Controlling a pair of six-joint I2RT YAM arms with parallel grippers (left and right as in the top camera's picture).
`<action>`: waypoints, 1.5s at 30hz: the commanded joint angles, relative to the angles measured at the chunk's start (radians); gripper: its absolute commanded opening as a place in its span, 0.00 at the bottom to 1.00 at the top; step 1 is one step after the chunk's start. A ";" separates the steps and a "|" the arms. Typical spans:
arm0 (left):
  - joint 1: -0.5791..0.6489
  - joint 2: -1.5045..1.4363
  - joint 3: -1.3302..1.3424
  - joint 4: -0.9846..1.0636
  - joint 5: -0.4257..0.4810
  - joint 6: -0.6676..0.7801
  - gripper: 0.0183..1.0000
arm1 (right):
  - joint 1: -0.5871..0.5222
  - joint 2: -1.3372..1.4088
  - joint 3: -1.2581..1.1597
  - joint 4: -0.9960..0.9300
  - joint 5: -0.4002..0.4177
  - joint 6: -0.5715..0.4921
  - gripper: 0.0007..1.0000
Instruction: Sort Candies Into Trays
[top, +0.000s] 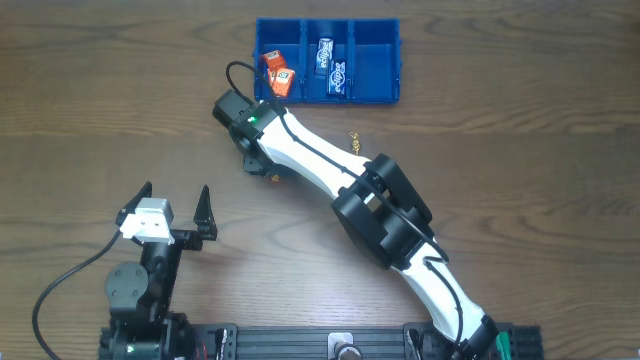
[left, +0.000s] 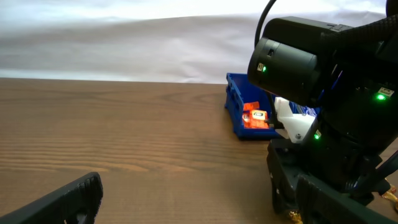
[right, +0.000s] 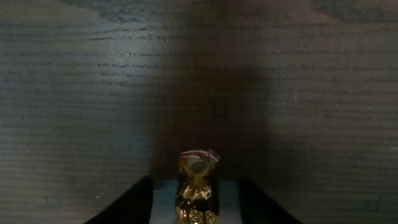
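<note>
The right gripper (right: 196, 198) hangs low over the wooden counter (top: 100, 100), its fingers spread on either side of a gold-wrapped candy (right: 198, 186) with a gap on each side. Just beyond it sits the blue tray (top: 385, 60), which holds orange candies (top: 278, 72) and blue candies (top: 330, 62). The left gripper (top: 176, 192) is wide open, well apart.

left gripper (top: 176, 190) splayed, right arm (top: 320, 172) outstretched (diagonally)
</note>
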 joint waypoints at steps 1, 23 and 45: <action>0.005 -0.007 -0.018 -0.041 0.022 0.003 1.00 | -0.008 0.008 -0.003 0.005 0.010 0.001 0.41; 0.005 -0.007 -0.018 -0.041 0.022 0.003 1.00 | -0.008 0.008 -0.003 0.005 0.010 0.001 0.22; 0.005 -0.007 -0.018 -0.041 0.022 0.003 1.00 | -0.041 -0.195 0.027 -0.044 0.124 -0.074 0.18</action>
